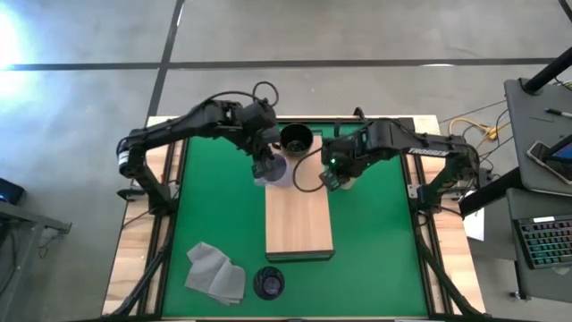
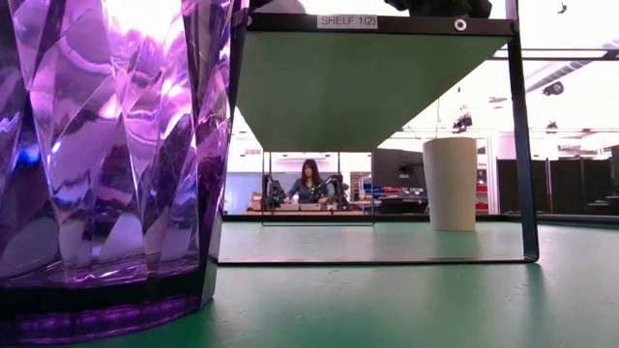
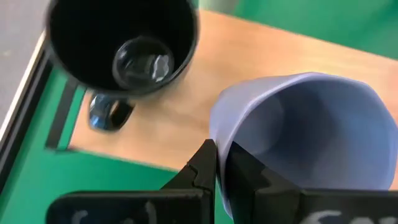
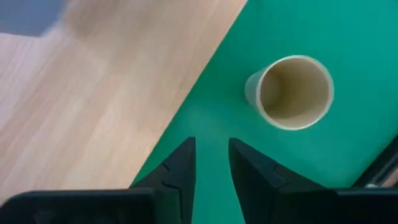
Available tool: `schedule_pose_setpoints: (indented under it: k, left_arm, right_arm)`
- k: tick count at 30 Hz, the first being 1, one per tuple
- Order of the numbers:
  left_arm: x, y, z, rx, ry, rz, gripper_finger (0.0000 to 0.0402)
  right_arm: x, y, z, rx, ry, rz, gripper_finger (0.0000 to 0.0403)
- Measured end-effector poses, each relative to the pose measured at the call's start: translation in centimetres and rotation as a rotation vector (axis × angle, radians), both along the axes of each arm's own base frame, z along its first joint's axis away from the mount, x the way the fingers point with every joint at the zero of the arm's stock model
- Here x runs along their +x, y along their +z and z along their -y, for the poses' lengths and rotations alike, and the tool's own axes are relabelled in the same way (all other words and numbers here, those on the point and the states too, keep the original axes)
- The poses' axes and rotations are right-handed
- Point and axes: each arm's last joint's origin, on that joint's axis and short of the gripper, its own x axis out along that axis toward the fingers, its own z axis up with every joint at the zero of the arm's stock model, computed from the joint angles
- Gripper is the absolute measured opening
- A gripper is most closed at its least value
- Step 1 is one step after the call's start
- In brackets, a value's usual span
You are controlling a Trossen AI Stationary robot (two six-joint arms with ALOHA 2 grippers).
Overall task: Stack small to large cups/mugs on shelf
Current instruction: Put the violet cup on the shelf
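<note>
The pale lavender mug is in my left gripper, which is shut on it over the far left part of the wooden shelf. The black mug stands upright on the shelf's far end, its handle sticking out sideways. My right gripper hovers open above the green mat, just right of the shelf. The beige cup stands upright on the mat ahead of its fingers. The purple tumbler stands on the mat near the shelf's near end. My left gripper holds the lavender mug by its rim, one finger inside the mug and one finger outside. The fingers come from above, slanting down. The mug's mouth tilts toward the wrist camera. Whether its base rests on the shelf, I cannot tell.
A grey folded cloth lies on the mat near the near left corner. The shelf stands raised on a thin dark frame. The middle and near part of the shelf top is bare. A person sits far off in the room behind.
</note>
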Motion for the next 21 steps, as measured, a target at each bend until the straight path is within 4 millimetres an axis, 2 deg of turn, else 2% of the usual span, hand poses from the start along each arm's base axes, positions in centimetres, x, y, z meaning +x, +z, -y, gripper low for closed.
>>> schedule_pose_setpoints:
  k: [5, 10, 21]
  left_arm:
    - [1.7, -0.3, 0.5, 0.003, -0.04, -0.003, 0.0]
    - [3.3, -1.2, 1.0, 0.012, -0.079, -0.024, 0.0]
    - [4.4, -0.9, 0.8, 0.06, -0.075, 0.034, 0.0]
  right_arm:
    - [0.7, -0.1, -1.1, 0.009, -0.002, 0.07, 0.0067]
    - [1.4, 0.2, -1.3, 0.004, -0.001, 0.153, 0.0056]
    - [1.7, 0.5, -1.2, -0.022, -0.011, 0.201, 0.0054]
